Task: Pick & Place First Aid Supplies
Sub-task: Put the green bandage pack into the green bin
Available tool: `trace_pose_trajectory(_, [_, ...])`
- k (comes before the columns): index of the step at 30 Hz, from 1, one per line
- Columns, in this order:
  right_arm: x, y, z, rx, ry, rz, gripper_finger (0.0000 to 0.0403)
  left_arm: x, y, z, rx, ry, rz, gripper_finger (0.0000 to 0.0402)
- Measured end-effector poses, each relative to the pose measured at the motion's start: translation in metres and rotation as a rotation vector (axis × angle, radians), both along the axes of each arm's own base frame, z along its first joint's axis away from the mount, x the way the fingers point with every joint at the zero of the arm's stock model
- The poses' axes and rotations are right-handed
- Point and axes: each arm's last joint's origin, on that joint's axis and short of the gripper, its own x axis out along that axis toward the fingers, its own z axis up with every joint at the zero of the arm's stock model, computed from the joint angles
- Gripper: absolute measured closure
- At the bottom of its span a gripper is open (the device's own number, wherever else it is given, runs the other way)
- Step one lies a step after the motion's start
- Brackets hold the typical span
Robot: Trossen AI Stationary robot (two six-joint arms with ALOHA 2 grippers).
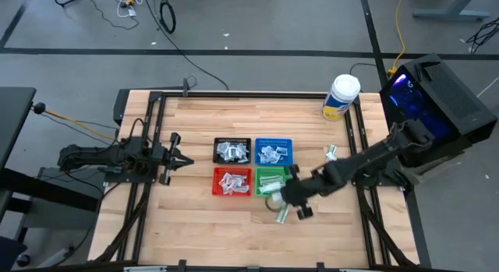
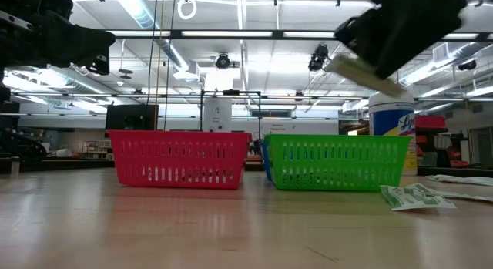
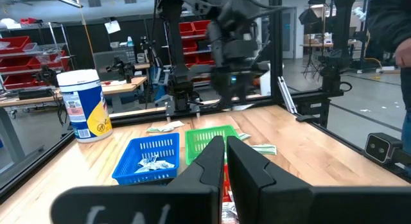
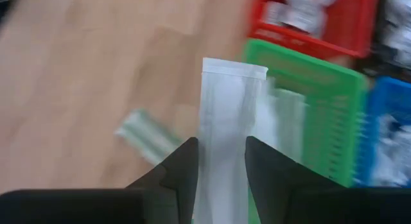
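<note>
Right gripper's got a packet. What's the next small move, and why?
Probably carry it a bit farther over the green tray, then open. The right gripper holds a long white packet raised near that tray's edge, and similar packets already lie inside.

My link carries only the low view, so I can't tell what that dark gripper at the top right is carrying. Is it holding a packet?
Observer: Yes. The right wrist view shows the right gripper shut on a long narrow white packet.
Operator: Where is it over the table?
Observer: Seen from above, it hangs at the near right corner of the green mesh tray, not yet over the tray's middle.
Operator: And the other arm?
Observer: The left gripper is shut and empty at the table's left side, apart from all four trays.
</note>
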Motion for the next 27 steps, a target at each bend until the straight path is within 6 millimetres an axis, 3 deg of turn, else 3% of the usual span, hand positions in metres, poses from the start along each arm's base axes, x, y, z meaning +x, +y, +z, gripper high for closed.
trace_pose_trajectory(8, [0.014, -0.040, 0.000, 0.011, 0.005, -0.148, 0.0275, 0.000, 0.000, 0.000, 0.000, 0.000, 0.000, 0.0376])
trace_pose_trajectory(14, [0.013, -0.045, -0.002, 0.067, 0.062, -0.083, 0.0271, 0.000, 0.000, 0.000, 0.000, 0.000, 0.000, 0.0376])
trace_pose_trajectory(19, [0.011, -0.046, -0.004, 0.093, 0.090, -0.089, 0.0227, 0.000, 0.000, 0.000, 0.000, 0.000, 0.000, 0.0376])
trace_pose_trajectory(27, [0.017, -0.064, -0.003, 0.089, 0.069, -0.165, 0.0142, 0.000, 0.000, 0.000, 0.000, 0.001, 0.000, 0.0376])
